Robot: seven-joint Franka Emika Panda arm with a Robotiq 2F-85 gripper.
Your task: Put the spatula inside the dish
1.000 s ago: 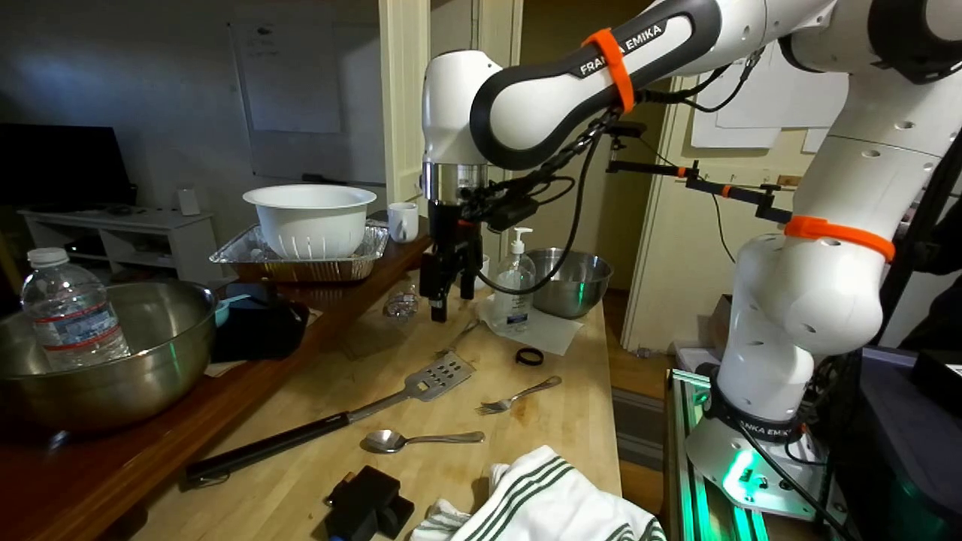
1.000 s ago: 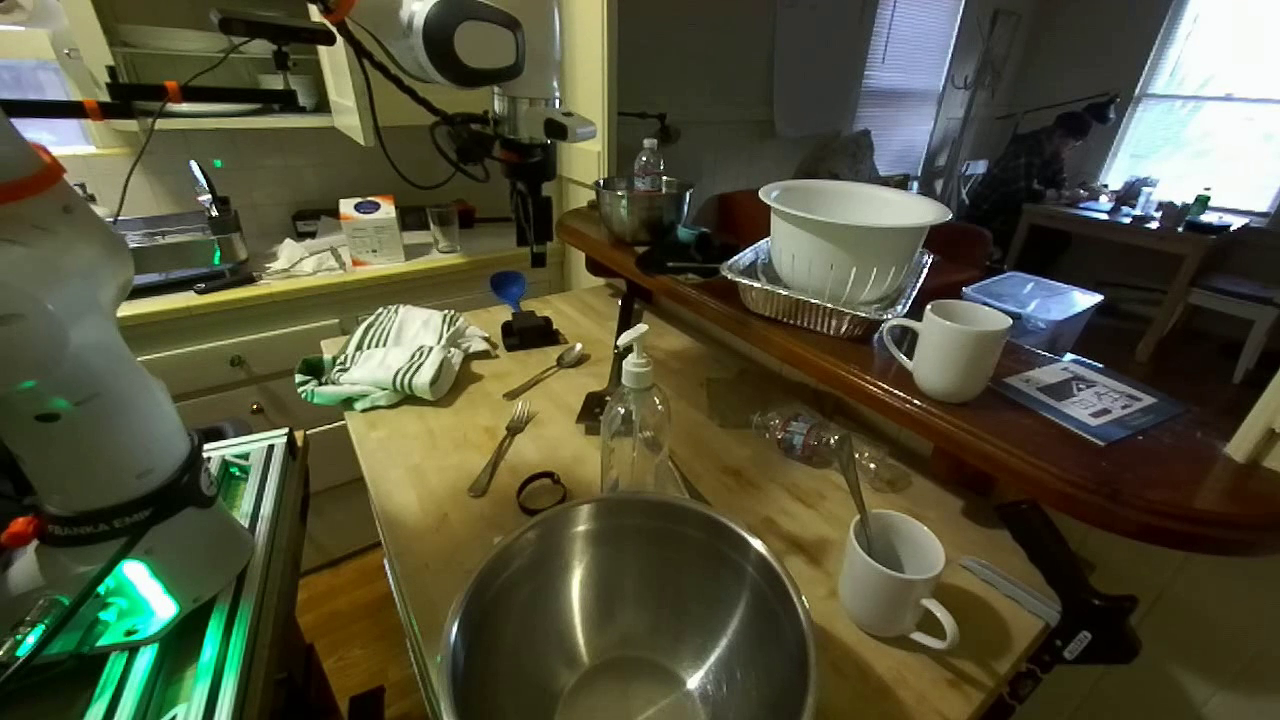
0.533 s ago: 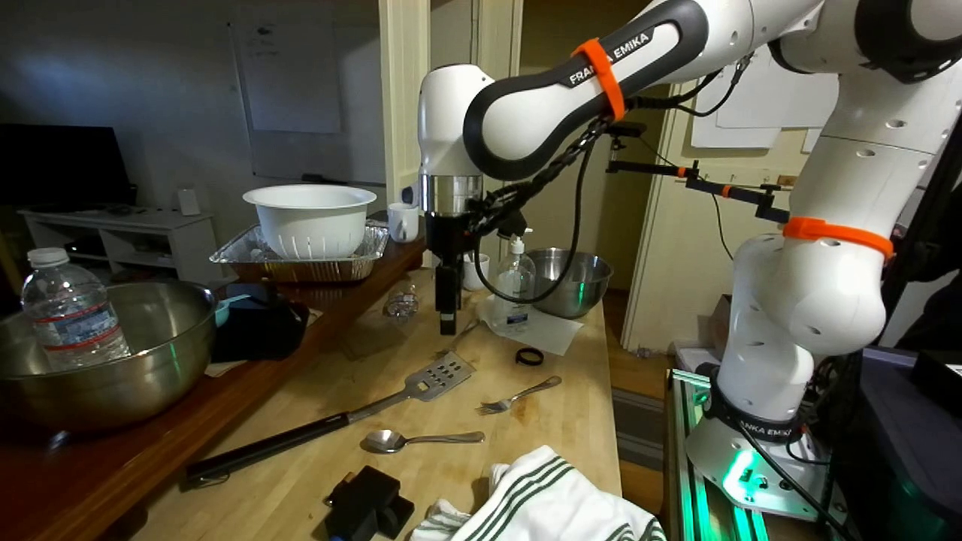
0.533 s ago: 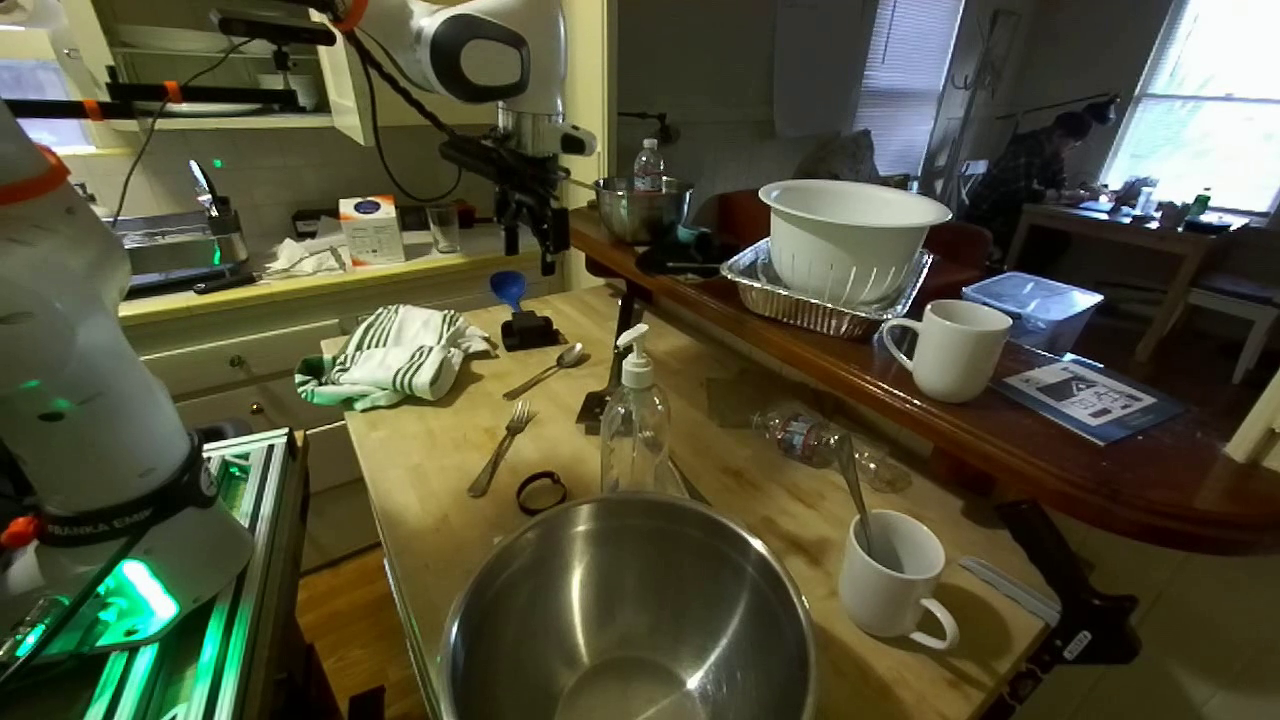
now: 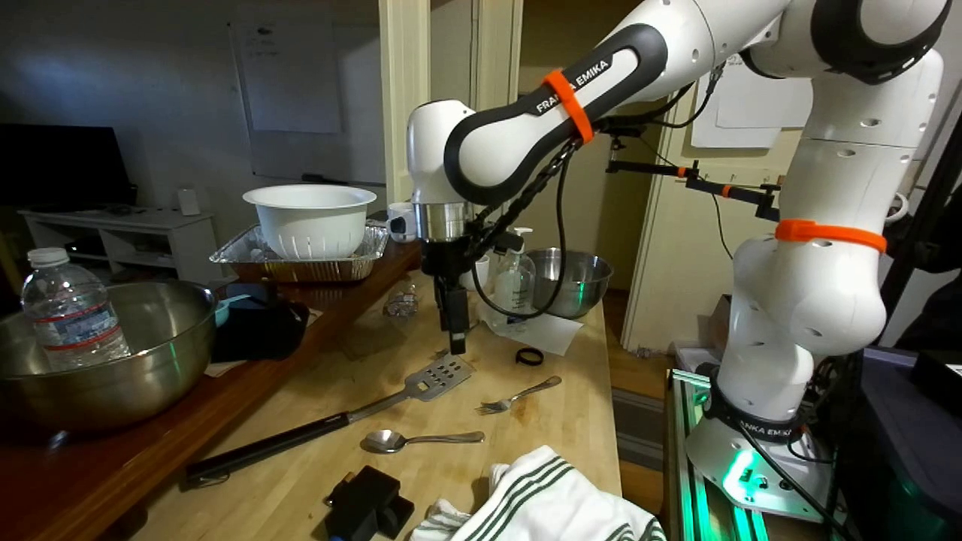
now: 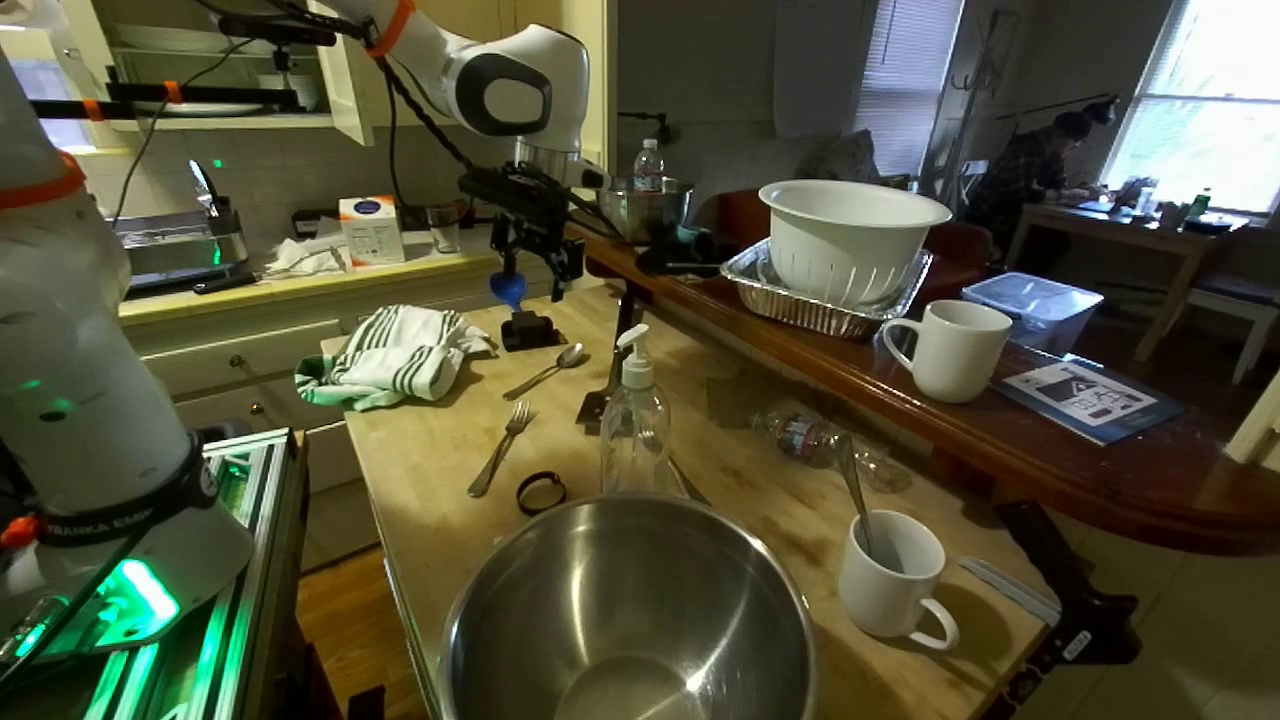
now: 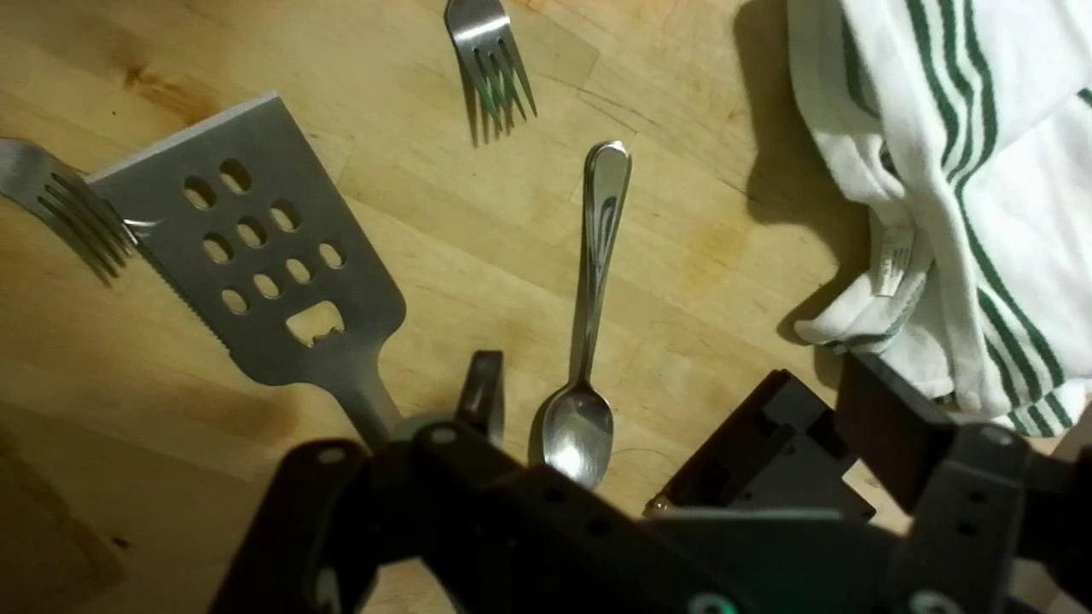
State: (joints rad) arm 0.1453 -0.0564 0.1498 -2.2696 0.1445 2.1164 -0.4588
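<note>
The end effector [image 6: 533, 279], spread and holding nothing, hangs above the table [image 5: 564, 443], where the spatula [image 5: 338, 423] lies ungrasped; gripping, lifting and placing it inside the white dish [image 5: 309, 222] all remain.

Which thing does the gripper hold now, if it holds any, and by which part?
Nothing is held: the gripper is open, its jaws well apart, and the spatula lies on the wooden table.
</note>
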